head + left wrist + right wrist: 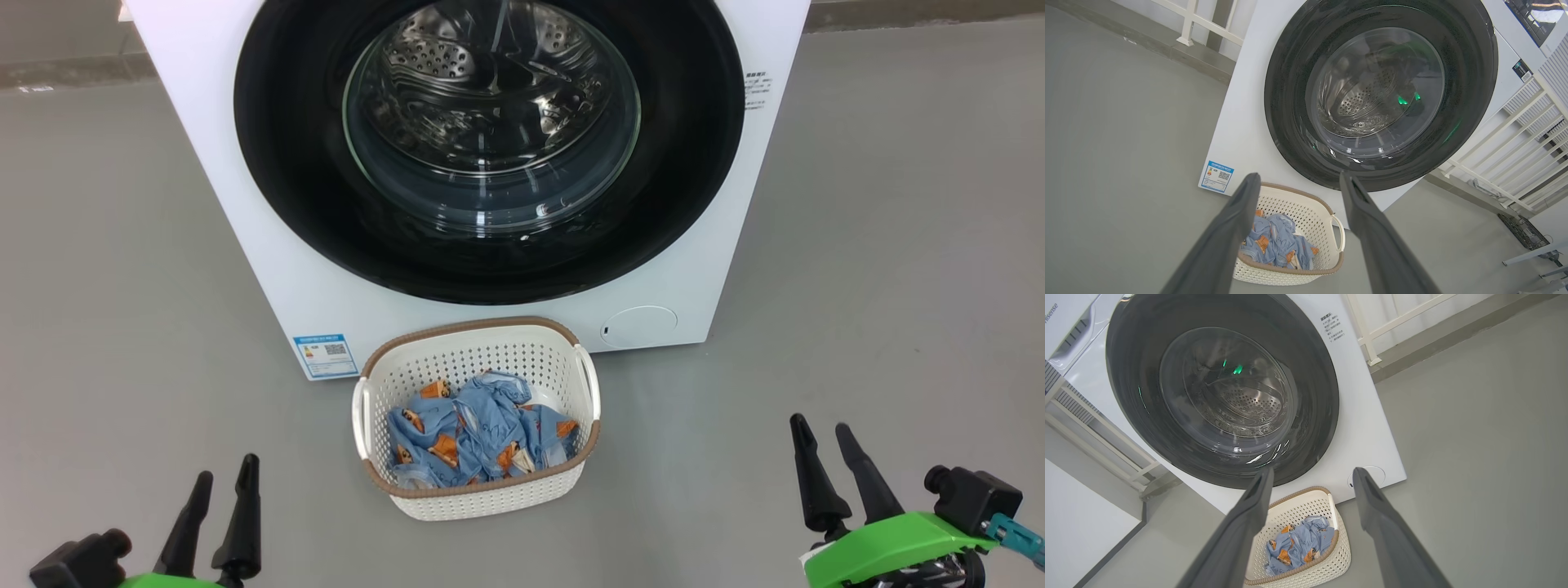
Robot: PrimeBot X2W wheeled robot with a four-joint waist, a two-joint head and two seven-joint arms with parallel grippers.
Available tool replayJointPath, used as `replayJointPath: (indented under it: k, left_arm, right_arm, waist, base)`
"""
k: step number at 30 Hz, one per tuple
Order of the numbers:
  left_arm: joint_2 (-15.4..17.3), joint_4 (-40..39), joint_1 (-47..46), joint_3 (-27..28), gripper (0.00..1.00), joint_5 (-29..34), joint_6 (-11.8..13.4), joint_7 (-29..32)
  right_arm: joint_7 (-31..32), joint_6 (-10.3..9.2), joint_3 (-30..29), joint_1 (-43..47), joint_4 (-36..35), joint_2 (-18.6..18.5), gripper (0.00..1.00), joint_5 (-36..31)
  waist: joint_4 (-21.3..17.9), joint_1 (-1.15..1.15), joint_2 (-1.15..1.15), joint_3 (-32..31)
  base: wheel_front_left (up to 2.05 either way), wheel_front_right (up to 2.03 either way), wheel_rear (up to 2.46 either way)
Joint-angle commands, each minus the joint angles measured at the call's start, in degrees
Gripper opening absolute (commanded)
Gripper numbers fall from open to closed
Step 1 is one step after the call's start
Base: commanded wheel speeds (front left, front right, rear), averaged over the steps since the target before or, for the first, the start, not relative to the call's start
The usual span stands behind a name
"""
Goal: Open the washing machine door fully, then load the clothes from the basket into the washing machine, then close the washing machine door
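The left gripper [225,476] hangs low, fingers spread, empty. At centre the basket [482,500], clothes [478,437] inside, sits on the floor [106,327] just before the washer [245,212], below its shut door [490,273]. The right gripper [819,431] hangs low, fingers apart, empty.

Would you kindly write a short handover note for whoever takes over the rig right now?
Left tool: open, empty, low at the left, touching nothing.
Right tool: open, empty, low at the right, touching nothing.
Things: door shut on the machine. The basket stands on the floor just in front of the machine, with the clothes inside.
Done: nothing yet.
Left: open the door fully, load the clothes into the machine, close the door.
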Motion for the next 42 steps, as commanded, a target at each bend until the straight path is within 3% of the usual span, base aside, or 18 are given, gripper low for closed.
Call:
replayJointPath:
  k: [1, 34, 42]
  left_arm:
    - [1.86, -1.73, -2.81, 1.26, 1.00, 1.65, -0.48, -0.77]
    - [4.40, -0.60, -3.27, 0.93, 1.00, 20.81, -0.66, -6.22]
    - [3.71, 0.64, -3.22, 2.04, 1.00, 21.53, -0.66, -6.35]
  right_arm:
    - [-0.84, -0.05, 1.12, -2.61, -1.76, -0.22, 1.00, -1.85]
    - [-6.21, -0.06, 1.05, -3.32, -2.53, -0.19, 1.00, -22.51]
    - [-6.34, -0.06, 0.63, -3.20, -1.83, -0.19, 1.00, -22.66]
  waist:
    - [0.00, 0.00, 0.00, 0.02]
    - [0.21, 0.00, 0.00, -0.22]
    - [0.37, 0.00, 0.00, -0.66]
  base:
    - [0.00, 0.00, 0.00]
    - [0.00, 0.00, 0.00]
    - [0.00, 0.00, 0.00]
